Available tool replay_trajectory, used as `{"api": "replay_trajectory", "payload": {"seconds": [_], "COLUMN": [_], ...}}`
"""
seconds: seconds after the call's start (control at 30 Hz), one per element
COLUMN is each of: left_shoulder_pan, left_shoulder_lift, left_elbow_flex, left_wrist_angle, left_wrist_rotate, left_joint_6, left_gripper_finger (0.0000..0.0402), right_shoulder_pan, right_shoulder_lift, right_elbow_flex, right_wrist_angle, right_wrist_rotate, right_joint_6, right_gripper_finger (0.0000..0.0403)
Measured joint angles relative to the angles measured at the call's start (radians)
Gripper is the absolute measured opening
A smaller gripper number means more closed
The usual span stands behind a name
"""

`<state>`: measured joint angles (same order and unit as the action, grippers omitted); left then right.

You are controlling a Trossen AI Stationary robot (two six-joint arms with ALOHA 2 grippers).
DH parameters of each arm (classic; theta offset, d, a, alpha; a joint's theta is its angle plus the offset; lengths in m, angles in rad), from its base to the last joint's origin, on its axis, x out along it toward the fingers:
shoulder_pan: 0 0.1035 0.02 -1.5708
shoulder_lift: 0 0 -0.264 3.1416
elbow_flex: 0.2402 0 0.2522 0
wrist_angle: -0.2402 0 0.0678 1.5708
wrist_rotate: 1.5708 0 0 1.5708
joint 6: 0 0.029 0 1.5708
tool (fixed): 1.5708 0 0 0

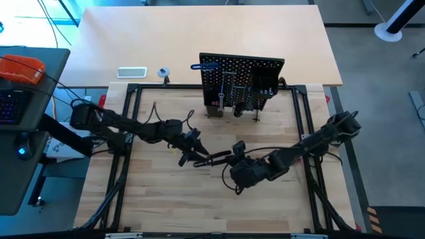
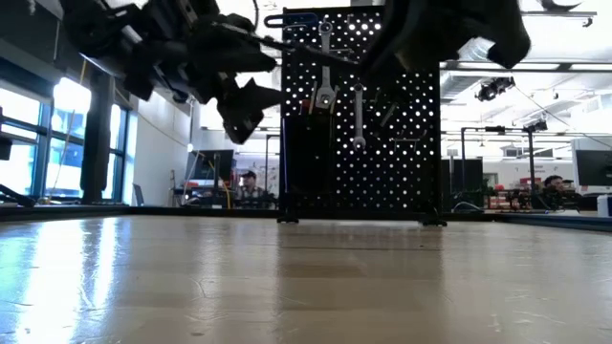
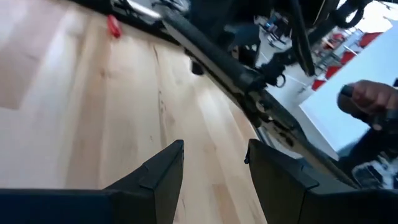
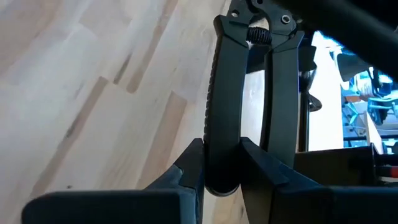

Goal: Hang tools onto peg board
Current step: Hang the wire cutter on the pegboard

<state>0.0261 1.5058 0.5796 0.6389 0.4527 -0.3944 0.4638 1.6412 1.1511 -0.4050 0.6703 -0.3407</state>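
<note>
The peg board stands upright at the table's far middle, with silver wrenches and a blue-handled key hanging on it. My right gripper is over the table's middle, shut on black-handled pliers that are held above the wood. The pliers' head points away from the gripper, toward my left gripper. My left gripper is open just left of the pliers, with nothing between its fingers. My right gripper pinches one black handle of the pliers between its two fingers, near that handle's free end. The fingers lie along the handle. The other handle runs past the outer side of one finger. The pliers are lifted clear of the table.
A white tray and a small tape roll lie on the far tabletop, left of the peg board. Black frame rails border the work area. People are in the room behind, and a hand shows in the left wrist view.
</note>
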Motion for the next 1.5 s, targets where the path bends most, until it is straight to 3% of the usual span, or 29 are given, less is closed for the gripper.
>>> {"api": "replay_trajectory", "payload": {"seconds": [0.2, 0.33, 0.67, 1.03, 1.17, 1.5], "left_shoulder_pan": [0.000, 0.006, 0.086, 0.085, 0.109, 0.169], "left_shoulder_lift": [0.116, 0.152, 0.149, 0.149, 0.149, 0.149], "left_elbow_flex": [0.066, 0.096, 0.099, 0.099, 0.099, 0.098], "left_wrist_angle": [0.028, 0.027, 0.011, 0.084, 0.171, 0.383], "left_wrist_rotate": [0.104, 0.115, 0.135, 0.190, 0.152, 0.134], "left_joint_6": [-0.024, -0.030, -0.018, -0.026, -0.039, -0.036], "left_gripper_finger": [0.0172, 0.0172, 0.0172, 0.0172, 0.0172, 0.0172], "right_shoulder_pan": [-0.026, -0.028, 0.040, 0.050, 0.040, 0.101], "right_shoulder_lift": [0.048, 0.085, 0.089, 0.089, 0.089, 0.088], "right_elbow_flex": [0.002, 0.002, 0.001, 0.001, 0.000, -0.033], "right_wrist_angle": [0.020, 0.001, -0.125, -0.206, -0.281, -0.529], "right_wrist_rotate": [-0.051, -0.050, -0.040, 0.062, 0.088, 0.182], "right_joint_6": [-0.042, -0.031, 0.133, 0.318, 0.461, 1.020], "right_gripper_finger": [0.0060, 0.0059, 0.0055, 0.0055, 0.0055, 0.0055]}}
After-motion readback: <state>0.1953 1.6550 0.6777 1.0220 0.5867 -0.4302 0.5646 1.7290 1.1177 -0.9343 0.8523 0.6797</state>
